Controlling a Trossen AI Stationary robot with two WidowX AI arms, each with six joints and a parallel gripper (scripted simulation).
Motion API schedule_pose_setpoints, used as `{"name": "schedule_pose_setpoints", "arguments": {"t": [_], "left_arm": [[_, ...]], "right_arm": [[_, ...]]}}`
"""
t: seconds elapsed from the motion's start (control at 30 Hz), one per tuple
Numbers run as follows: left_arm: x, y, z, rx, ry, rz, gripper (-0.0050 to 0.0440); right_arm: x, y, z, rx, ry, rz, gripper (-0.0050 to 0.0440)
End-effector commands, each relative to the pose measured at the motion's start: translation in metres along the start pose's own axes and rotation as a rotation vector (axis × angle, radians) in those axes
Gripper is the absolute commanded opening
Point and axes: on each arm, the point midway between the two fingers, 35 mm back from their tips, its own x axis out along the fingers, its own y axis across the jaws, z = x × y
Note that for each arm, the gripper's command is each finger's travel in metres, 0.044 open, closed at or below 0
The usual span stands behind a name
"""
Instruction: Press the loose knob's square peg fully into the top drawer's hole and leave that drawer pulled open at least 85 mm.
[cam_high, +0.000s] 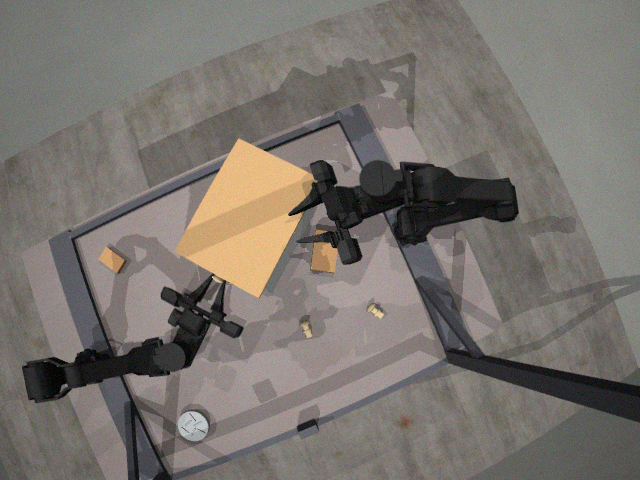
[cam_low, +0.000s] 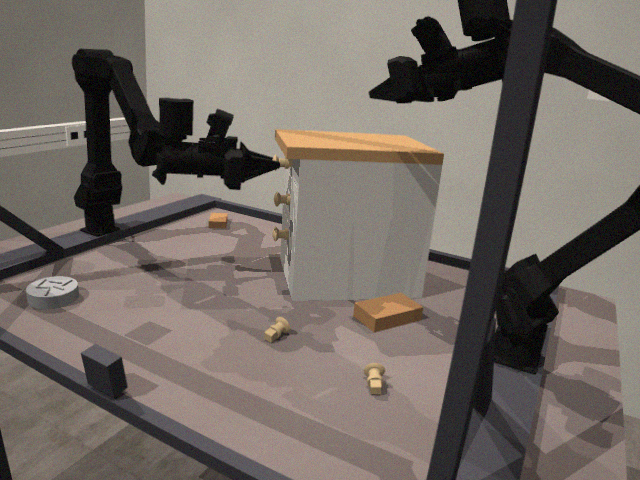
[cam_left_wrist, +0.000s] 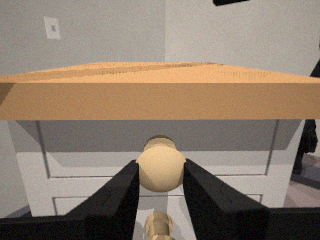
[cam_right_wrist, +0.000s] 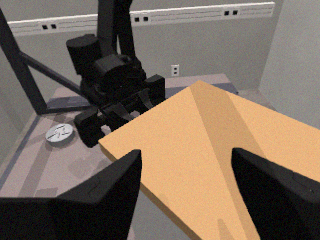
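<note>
The grey cabinet (cam_low: 361, 227) (cam_left_wrist: 32, 170) has an orange top (cam_high: 237, 217) (cam_right_wrist: 200, 135). Its top drawer (cam_left_wrist: 90, 161) looks closed. My left gripper (cam_high: 218, 280) (cam_low: 279, 164) (cam_left_wrist: 160, 166) is shut on a pale knob (cam_low: 283, 162), level, at the top drawer's front under the top's overhang. The knob's round head faces the left wrist camera, its stem points at the drawer, and its peg and the hole are hidden. Lower drawers carry a middle knob (cam_low: 281, 198) and a bottom knob (cam_low: 280, 234). My right gripper (cam_high: 294, 227) (cam_low: 371, 94) (cam_right_wrist: 186, 156) is open and empty, above the cabinet's side edge.
Two more knobs (cam_high: 306, 328) (cam_low: 374, 378) lie on the table. One orange block (cam_high: 324, 258) (cam_low: 387, 311) lies beside the cabinet and a smaller one (cam_high: 112, 259) (cam_low: 218, 220) on the left arm's side. A grey disc (cam_high: 193, 425) (cam_low: 52, 292) (cam_right_wrist: 59, 133) lies near a corner.
</note>
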Motion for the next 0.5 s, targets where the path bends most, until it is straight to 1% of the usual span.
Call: {"name": "schedule_pose_setpoints", "arguments": {"t": [0.0,0.47], "left_arm": [[0.008,-0.001,0.015,-0.029,-0.021,0.003,0.008],[0.018,-0.001,0.016,-0.027,-0.023,0.003,0.008]], "right_arm": [[0.004,0.001,0.004,0.003,-0.013,0.002,0.024],[0.017,0.001,0.004,0.003,-0.013,0.002,0.024]]}}
